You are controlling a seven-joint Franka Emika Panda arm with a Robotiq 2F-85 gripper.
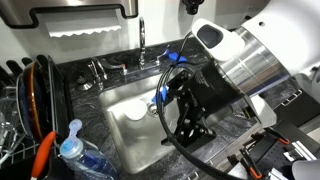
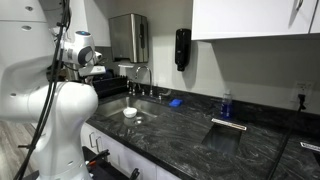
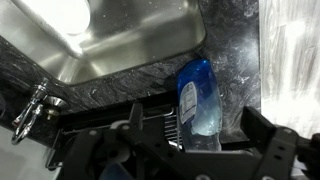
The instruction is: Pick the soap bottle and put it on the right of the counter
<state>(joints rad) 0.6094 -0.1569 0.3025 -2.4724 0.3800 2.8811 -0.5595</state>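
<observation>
Currently my hand hangs released over the sink, fingers spread wide and holding nothing. The soap bottle stands on the surface at the sink's 8 o'clock, well apart from me. I judge it fairly light, with slick, squeezable plastic walls. I'd clasp the body mid-height, below the cap, gently.
</observation>
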